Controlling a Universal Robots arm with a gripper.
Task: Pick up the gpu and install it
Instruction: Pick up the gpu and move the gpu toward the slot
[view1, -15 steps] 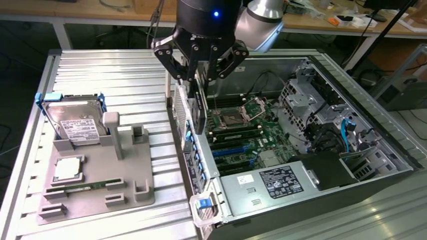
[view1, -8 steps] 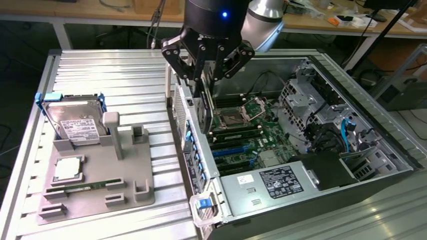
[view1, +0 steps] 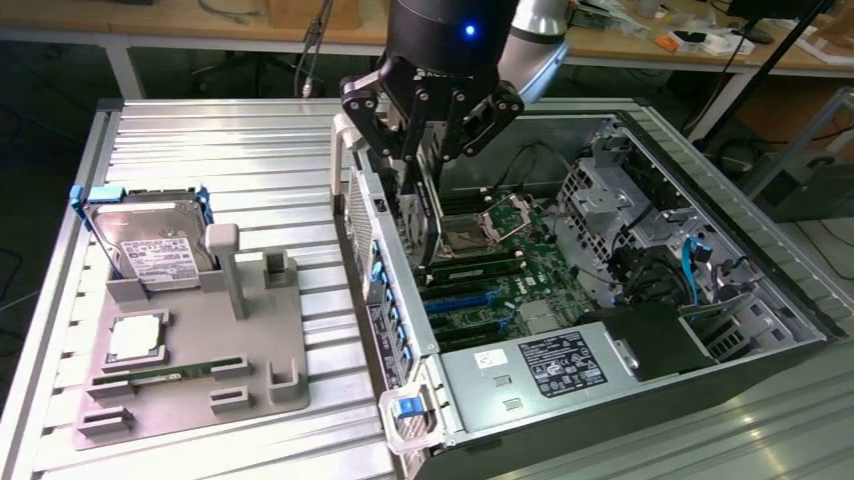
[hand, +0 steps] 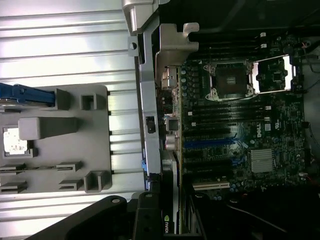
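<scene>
My gripper (view1: 427, 160) hangs over the rear wall of the open computer case (view1: 747, 300) and is partly open around the gpu (view1: 424, 215). The gpu is a thin dark card held on edge, its lower end reaching down inside the case just above the motherboard (view1: 501, 270). In the wrist view the gpu (hand: 167, 150) runs away from the camera along the case's rear wall. Its pale metal end bracket (hand: 172, 50) is at the far end, and a green logo shows near the fingers. The blue and black expansion slots (hand: 210, 145) lie right beside the card.
A grey holder tray (view1: 200, 350) on the ribbed metal table at the exterior view's left carries a silver hard drive (view1: 154, 250), a square processor chip (view1: 136, 338) and a green memory stick (view1: 174, 372). Drive cages and cables fill the case's far side.
</scene>
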